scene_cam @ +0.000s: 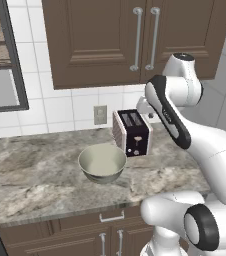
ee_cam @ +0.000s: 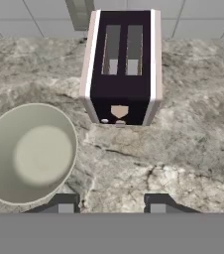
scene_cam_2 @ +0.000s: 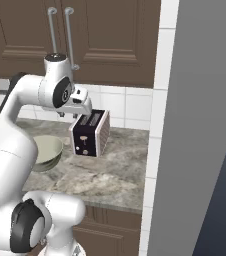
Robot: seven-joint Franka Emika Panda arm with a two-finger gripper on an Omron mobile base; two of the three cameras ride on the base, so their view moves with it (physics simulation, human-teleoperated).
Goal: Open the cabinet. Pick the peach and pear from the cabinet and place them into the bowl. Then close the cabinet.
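Glossy pale grey-green bowl (ee_cam: 28,154) sits empty; fingers (ee_cam: 66,202) apparently parted, holding nothing.

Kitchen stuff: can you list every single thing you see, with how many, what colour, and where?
cabinet: one, dark brown, on the wall above the counter, both doors shut
handles: two, silver, upright where the doors meet
bowl: one, pale grey-green, on the counter left of the toaster, nothing inside
toaster: one, black with pale sides, on the counter by the wall
outlet: one, grey, on the tiled wall
counter: one, grey marble
lower cabinet: brown, short silver handles, under the counter
gripper: one, dark tips, jaws apart, holding nothing, above the counter
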